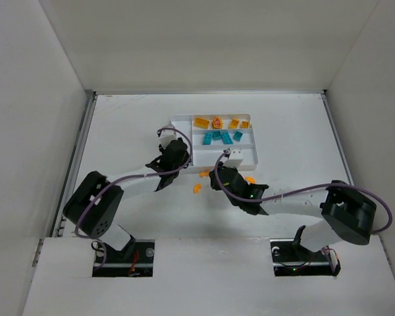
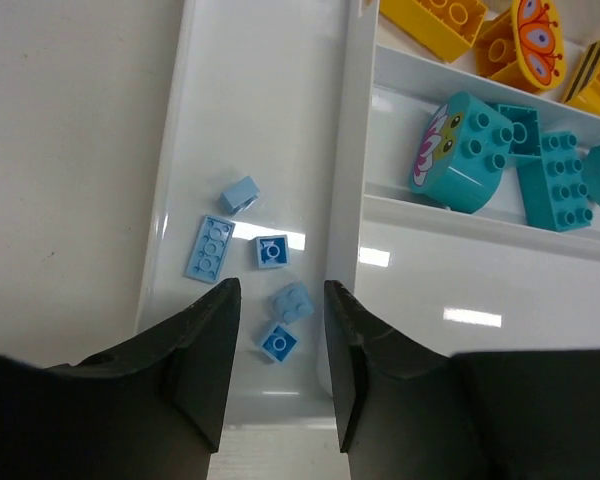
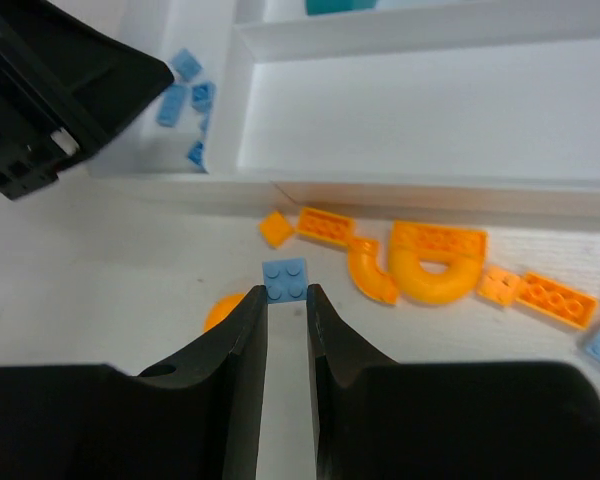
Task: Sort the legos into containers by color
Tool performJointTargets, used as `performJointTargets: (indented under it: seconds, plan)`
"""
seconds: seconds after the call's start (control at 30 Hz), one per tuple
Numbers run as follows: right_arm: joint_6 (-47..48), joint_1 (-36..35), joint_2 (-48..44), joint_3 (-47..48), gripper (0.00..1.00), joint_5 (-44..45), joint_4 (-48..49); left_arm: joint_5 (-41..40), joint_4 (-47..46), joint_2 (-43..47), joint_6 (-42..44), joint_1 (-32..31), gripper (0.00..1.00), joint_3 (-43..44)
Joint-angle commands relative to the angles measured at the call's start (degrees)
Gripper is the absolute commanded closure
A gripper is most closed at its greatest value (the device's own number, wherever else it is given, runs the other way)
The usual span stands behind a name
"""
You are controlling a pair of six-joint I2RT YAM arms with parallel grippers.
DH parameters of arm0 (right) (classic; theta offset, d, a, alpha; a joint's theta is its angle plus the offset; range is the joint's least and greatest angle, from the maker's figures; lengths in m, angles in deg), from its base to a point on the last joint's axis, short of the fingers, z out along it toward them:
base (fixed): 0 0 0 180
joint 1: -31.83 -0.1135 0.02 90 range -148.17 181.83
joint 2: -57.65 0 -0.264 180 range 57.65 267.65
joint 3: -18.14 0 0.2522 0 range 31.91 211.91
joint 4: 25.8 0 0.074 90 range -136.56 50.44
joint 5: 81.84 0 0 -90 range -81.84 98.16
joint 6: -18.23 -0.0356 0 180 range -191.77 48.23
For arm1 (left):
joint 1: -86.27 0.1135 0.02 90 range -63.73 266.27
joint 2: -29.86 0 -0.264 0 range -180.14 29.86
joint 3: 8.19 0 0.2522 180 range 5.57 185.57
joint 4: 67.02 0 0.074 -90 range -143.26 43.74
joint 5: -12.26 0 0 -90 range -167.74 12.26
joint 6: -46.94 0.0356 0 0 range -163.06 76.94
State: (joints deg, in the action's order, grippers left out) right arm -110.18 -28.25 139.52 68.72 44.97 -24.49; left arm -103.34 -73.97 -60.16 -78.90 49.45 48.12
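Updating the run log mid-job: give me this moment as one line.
left gripper open over narrow section | right gripper shut on light blue brick | orange pieces on table beside tray

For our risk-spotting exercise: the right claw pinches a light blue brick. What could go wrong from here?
The right claw holds the light blue brick only at its very tips, so it may slip. The left claw hangs over the narrow section with the other blue bricks, so the claws might collide there.
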Motion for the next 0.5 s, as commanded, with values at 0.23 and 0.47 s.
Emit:
performJointTargets:
  seconds: [0.23,0.47]
  plan:
    - [3.4,1.2,11.4,14.1,0.78,-7.2,6.1,-2.9,1.4,24.8,-2.4,2.7,0.63,-13.5]
    - [3.2,4.2,19.9,22.4,0.72,-10.5,7.0,-1.7,8.1,41.6,-9.1,5.0,0.65,-22.8]
